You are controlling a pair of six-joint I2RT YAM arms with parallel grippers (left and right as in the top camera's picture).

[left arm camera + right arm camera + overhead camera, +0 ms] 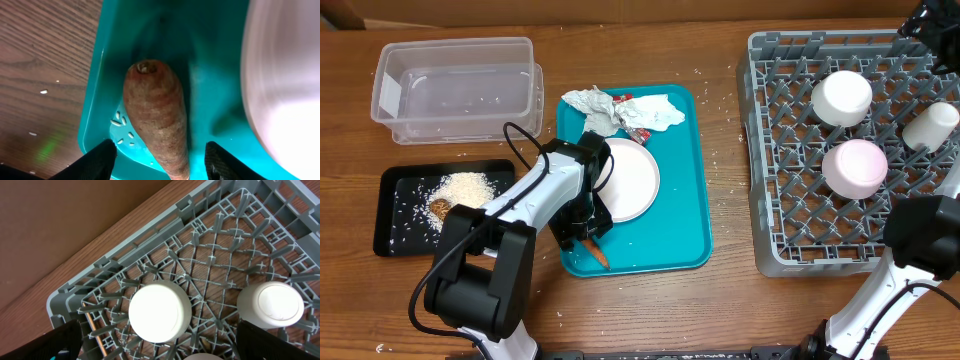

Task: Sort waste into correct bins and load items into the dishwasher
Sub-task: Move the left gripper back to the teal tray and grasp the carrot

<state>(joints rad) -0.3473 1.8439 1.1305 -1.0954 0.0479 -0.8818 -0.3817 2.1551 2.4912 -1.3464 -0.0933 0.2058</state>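
A small orange carrot (pixel 597 253) lies at the front left corner of the teal tray (pixel 680 220). My left gripper (pixel 582 232) is open, with one finger on each side of the carrot (pixel 155 110) and gaps on both sides (pixel 161 155). A white plate (pixel 632 180) lies flat on the tray, with crumpled napkins (pixel 595 108) and a red wrapper (pixel 638 130) behind it. A white bowl, a pink bowl and a cup (pixel 930 125) sit upside down in the grey dish rack (pixel 790 200). My right gripper (pixel 923 20) is open and empty above the rack's far edge (pixel 162 342).
An empty clear tub (pixel 455 85) stands at the back left. A black tray (pixel 405 225) in front of it holds rice and a brown lump (pixel 440 208). Loose rice grains lie on the table and on the teal tray's corner (pixel 120 122).
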